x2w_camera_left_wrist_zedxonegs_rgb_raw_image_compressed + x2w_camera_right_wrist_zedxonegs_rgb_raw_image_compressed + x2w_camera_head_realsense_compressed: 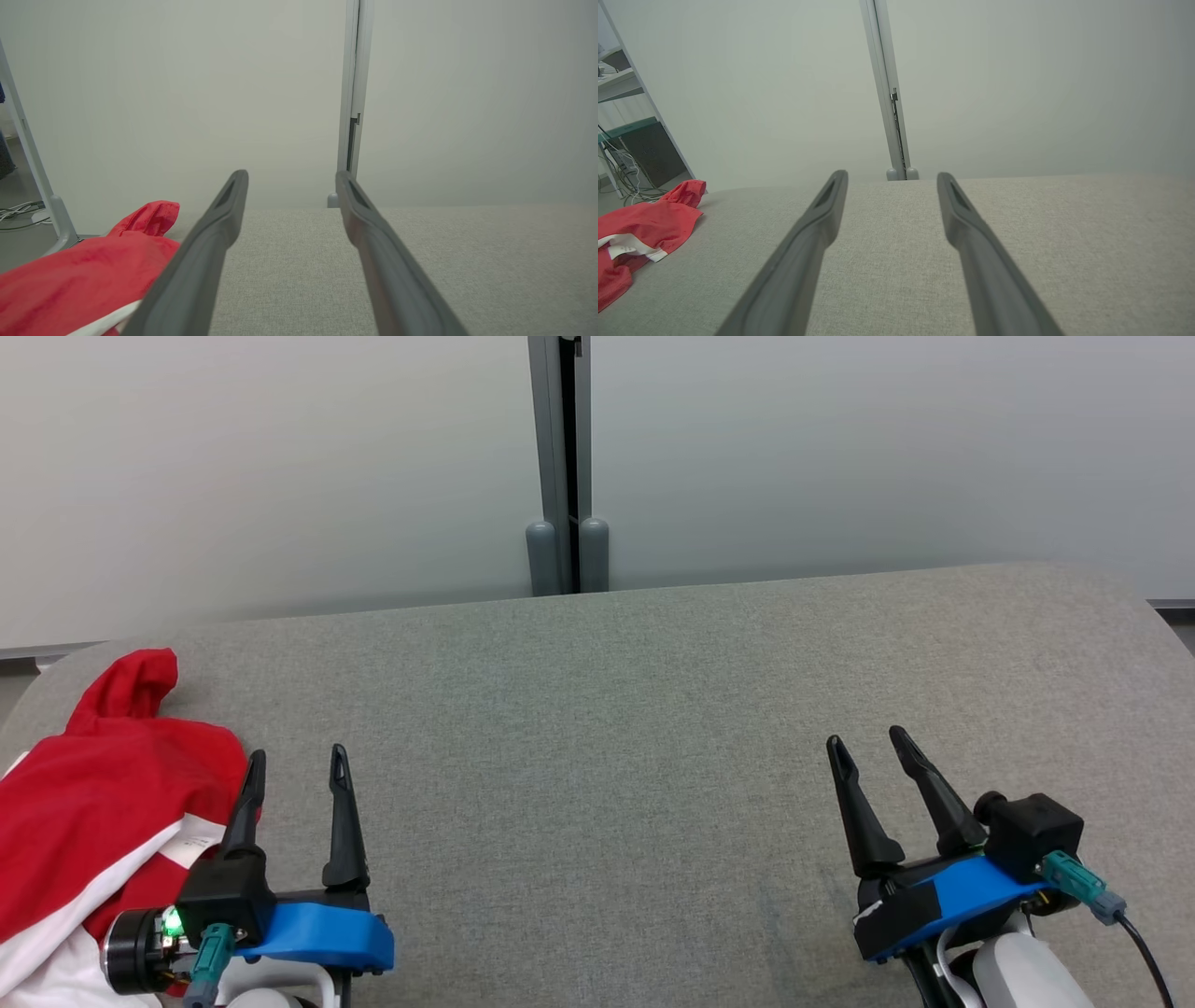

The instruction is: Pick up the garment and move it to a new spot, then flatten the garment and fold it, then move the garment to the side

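Red garment [103, 784]: a crumpled heap, red with white panels and a small label, at your 8 o'clock on the table's left end. Part of it runs past the edge of the head view.
Left gripper [297, 754]: at 7 o'clock, jaws wide and holding nothing. Its left finger stands just beside the heap's right edge; you cannot tell whether it touches.
Grey woven table [597, 709]: padded cover across the middle; the stretch toward 12 o'clock looks the likely new spot.
Partition post [560, 467]: at 12 o'clock, behind the far edge.
Right gripper [866, 738]: at 5 o'clock, jaws wide and holding nothing, well apart from the garment.
Step in hand: the first, the pick-up, judged not yet begun, since neither gripper grips the cloth.
Next move: you probably need the left gripper to shift toward 9 o'clock and down onto a raised fold, then close on a firm bunch. Lift until the trailing cloth clears the cover before carrying it toward 12 o'clock.
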{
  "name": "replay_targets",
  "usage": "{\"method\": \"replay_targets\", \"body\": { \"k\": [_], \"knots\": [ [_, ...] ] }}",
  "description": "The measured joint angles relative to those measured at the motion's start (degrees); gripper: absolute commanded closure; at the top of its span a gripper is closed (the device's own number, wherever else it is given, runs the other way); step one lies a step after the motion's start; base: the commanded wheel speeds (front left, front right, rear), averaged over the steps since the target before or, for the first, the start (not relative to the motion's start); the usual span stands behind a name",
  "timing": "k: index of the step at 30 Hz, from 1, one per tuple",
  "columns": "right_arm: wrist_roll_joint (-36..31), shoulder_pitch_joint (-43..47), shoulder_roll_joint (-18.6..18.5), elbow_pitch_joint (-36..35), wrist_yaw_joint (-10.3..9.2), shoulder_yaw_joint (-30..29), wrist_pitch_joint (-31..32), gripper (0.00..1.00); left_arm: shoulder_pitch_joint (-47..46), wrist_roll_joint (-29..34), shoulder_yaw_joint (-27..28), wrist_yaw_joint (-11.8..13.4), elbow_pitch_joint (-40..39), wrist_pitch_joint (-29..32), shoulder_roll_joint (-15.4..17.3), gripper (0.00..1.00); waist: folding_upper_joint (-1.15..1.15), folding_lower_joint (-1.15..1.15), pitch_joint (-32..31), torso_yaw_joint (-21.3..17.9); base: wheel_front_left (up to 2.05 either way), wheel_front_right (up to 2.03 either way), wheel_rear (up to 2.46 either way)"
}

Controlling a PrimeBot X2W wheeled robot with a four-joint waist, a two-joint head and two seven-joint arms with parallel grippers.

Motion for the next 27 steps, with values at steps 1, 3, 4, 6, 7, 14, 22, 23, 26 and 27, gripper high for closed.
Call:
{"method": "replay_targets", "body": {
  "k": [1, 3, 4, 6, 7, 14, 22, 23, 26, 27],
  "knots": [
    [-0.41, -0.01, 0.00, 0.00, 0.00, -0.02, -0.04, 0.00, -0.01, 0.38, 0.07, -0.01, 0.03, -0.07, -0.04, 0.00, 0.00, 0.00, 0.00, -0.03, 0.00, 0.00, 0.00],
    [-1.29, -0.02, 0.00, -0.01, 0.00, -0.09, -0.25, 0.00, -0.02, 1.09, 0.16, -0.15, 0.13, -0.30, -0.14, 0.00, 0.00, 0.00, 0.00, -0.09, 0.00, 0.00, 0.00],
    [-1.88, -0.03, 0.00, -0.01, 0.00, -0.10, -0.31, 0.00, -0.02, 1.49, 0.21, -0.15, 0.18, -0.37, -0.21, 0.00, 0.00, 0.00, 0.00, -0.13, 0.00, 0.00, 0.00],
    [-2.63, -0.03, 0.01, -0.02, 0.00, -0.10, -0.52, 0.00, -0.03, 2.31, 0.25, -0.16, 0.24, -0.57, -0.33, 0.00, 0.00, 0.00, 0.01, -0.17, 0.00, 0.00, 0.00],
    [-3.00, -0.03, 0.01, -0.03, 0.00, -0.10, -0.63, 0.00, -0.03, 2.68, 0.27, -0.16, 0.27, -0.65, -0.37, 0.00, 0.00, 0.00, 0.03, -0.19, 0.00, 0.00, 0.00],
    [-3.44, -0.03, 0.08, -0.35, 0.00, -0.14, -0.76, 0.00, -0.10, 3.28, 0.73, -0.49, 0.70, -0.76, -0.75, 0.00, 0.00, 0.00, 0.11, -0.26, 0.00, 0.00, 0.00],
    [-3.37, -0.04, 0.07, -0.37, 0.00, -0.31, -0.76, 0.00, -0.18, 3.05, 1.01, -0.88, 1.22, -0.76, -1.11, 0.00, 0.00, 0.00, 0.13, -0.26, 0.00, 0.00, 0.00],
    [-3.31, -0.04, 0.07, -0.37, 0.00, -0.29, -0.76, 0.00, -0.19, 3.05, 1.05, -0.94, 1.30, -0.76, -1.16, 0.00, 0.00, 0.00, 0.13, -0.26, 0.00, 0.00, 0.00],
    [-3.07, -0.04, 0.05, -0.37, 0.00, -0.23, -0.76, 0.00, -0.21, 3.05, 1.19, -1.01, 1.44, -0.76, -1.26, 0.00, 0.00, 0.00, 0.12, -0.24, 0.00, 0.00, 0.00],
    [-3.05, -0.04, 0.05, -0.37, 0.00, -0.22, -0.76, 0.00, -0.22, 3.05, 1.23, -1.02, 1.48, -0.76, -1.29, 0.00, 0.00, 0.00, 0.12, -0.23, 0.00, 0.00, 0.00]
  ]
}}
